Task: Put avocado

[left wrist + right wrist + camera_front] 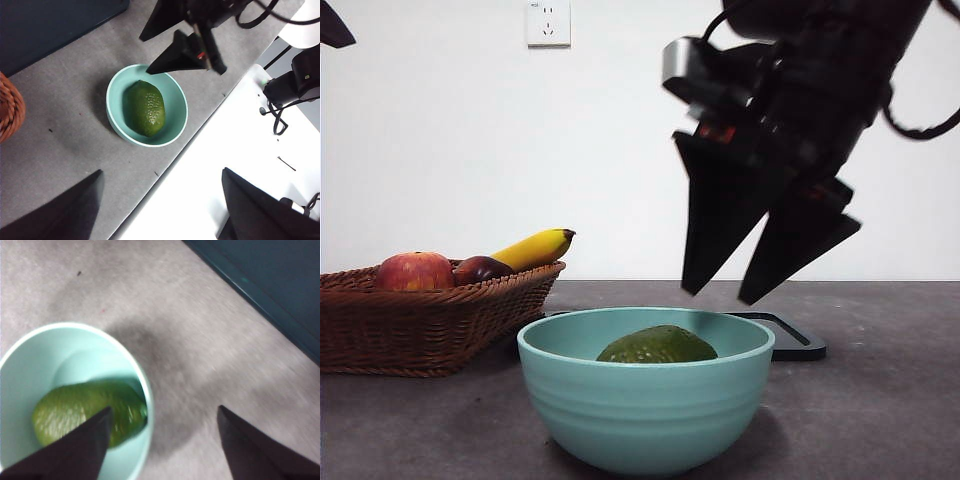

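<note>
Dark green and dull-skinned, the oval avocado (657, 345) is seen lying inside the pale teal ceramic bowl (645, 410), which stands near the front edge of the grey table (880, 400). Above the bowl's far right rim the right gripper (725, 290) is held with its black jaws spread apart and nothing between them. The left gripper (160, 205) is held high over the table's front edge, jaws wide apart and empty. At the table's left side a brown wicker basket (430, 320) is seen, with a red apple (414, 271), a dark red-brown plum-like fruit (480, 268) and a yellow banana (535, 248) in it. Behind the bowl a dark flat tray (790, 335) lies on the table.
</note>
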Available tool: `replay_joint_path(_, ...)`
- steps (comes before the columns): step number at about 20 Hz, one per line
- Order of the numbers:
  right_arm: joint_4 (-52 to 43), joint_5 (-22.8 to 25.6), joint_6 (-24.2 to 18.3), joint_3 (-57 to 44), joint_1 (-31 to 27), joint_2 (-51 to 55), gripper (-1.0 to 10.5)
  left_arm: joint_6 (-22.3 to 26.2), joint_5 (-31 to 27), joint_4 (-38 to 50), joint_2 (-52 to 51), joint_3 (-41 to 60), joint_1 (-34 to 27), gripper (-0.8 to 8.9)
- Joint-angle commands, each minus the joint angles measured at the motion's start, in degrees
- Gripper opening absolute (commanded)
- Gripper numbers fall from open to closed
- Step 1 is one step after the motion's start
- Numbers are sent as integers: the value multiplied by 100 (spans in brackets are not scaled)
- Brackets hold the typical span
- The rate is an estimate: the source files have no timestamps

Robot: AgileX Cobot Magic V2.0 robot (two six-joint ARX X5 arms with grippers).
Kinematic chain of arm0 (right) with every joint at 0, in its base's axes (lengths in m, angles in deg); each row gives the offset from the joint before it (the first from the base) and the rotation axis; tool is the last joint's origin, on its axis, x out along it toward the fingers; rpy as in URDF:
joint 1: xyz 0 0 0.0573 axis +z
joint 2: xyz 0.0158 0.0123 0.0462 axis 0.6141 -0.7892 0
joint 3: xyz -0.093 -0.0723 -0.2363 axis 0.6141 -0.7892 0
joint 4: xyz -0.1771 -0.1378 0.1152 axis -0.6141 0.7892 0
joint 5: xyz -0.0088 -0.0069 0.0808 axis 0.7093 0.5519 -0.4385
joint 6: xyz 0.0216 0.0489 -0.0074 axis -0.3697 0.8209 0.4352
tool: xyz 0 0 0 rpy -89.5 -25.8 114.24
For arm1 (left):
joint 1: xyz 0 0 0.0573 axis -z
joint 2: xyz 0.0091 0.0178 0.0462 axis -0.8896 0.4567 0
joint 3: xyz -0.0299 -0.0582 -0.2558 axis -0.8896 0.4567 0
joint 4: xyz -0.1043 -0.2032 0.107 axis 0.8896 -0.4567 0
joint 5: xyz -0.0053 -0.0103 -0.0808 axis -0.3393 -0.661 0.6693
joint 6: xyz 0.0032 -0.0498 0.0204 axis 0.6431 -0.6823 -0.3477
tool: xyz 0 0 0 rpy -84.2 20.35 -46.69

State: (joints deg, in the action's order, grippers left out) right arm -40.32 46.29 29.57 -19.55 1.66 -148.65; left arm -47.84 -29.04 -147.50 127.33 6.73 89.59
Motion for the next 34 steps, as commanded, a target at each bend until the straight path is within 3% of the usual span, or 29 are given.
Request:
replay_joint_path(1,-168,83,61,101,129,-251,305,55,37,28,31,-72,26,374)
replay_joint_path(17,-341,-20,55,98,297,-699,17,55,37,42,31,-72,26,374)
replay_joint_path(27,164,-160,328,678,273,-610,15,55,37,44,31,-72,26,374)
replay_joint_path(34,522,-153,297,1832,-546,-852,15,50,35,44,31,-72,26,374)
